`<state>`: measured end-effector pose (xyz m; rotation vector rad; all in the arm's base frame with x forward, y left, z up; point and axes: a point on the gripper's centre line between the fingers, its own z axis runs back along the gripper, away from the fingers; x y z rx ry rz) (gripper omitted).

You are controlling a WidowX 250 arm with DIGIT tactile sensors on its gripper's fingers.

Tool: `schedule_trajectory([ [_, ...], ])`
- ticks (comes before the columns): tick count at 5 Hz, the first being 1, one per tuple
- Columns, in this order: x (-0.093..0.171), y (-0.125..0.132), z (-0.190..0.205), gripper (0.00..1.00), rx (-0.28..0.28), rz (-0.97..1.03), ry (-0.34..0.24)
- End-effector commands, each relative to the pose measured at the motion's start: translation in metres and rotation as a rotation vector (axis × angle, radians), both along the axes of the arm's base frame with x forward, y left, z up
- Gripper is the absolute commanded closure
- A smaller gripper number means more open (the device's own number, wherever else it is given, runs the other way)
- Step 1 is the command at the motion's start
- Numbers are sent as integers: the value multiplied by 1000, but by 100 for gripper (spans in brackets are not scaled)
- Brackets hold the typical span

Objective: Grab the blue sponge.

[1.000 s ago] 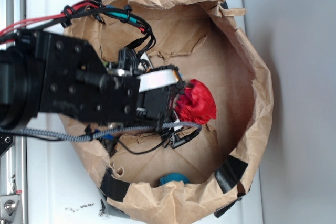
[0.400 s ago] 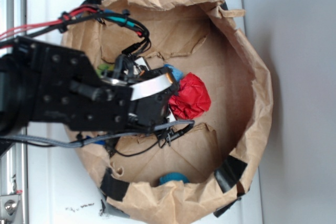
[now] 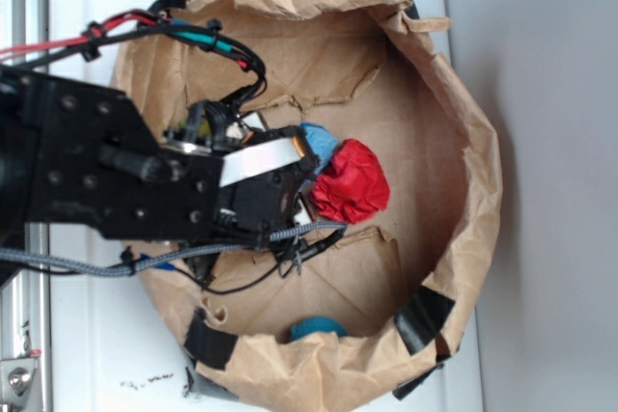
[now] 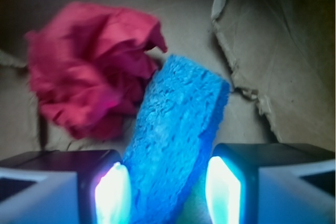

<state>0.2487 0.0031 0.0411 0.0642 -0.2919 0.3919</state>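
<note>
Seen from the wrist, the claw (image 4: 167, 192) is spread, its two glowing fingers (image 4: 111, 195) standing on either side of the bright blue porous foam sponge (image 4: 176, 145). The sponge's lower end lies between the fingers; whether the pads touch it cannot be told. To the claw's upper left, a crumpled red wrinkly wad (image 4: 89, 72) rests on the brown paper floor and appears to touch the sponge's left edge. The sponge's long axis is tilted, running from the claw's opening up and to the right, with a broad porous face turned toward the camera. To the upper right of the claw, a torn paper flap (image 4: 262, 51) stands up from the floor.

In the exterior view, the black robot arm (image 3: 106, 176) is reached in over the left rim of a wide brown paper bag (image 3: 463, 142) set on a white worktop (image 3: 87, 335). Beyond the claw's tip only a corner of the blue sponge (image 3: 319, 140) is seen, beside the red wad (image 3: 352, 182). A small round teal-blue ball (image 3: 317, 327) lies well apart, against the near wall. Open paper floor is left between the wad and the right wall.
</note>
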Motion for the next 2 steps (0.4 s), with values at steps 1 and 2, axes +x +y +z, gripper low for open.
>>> schedule_trajectory([
  [1,1,13,56,100,-63,-33,4],
  [2,-5,17,86,100,-128,-51,50],
])
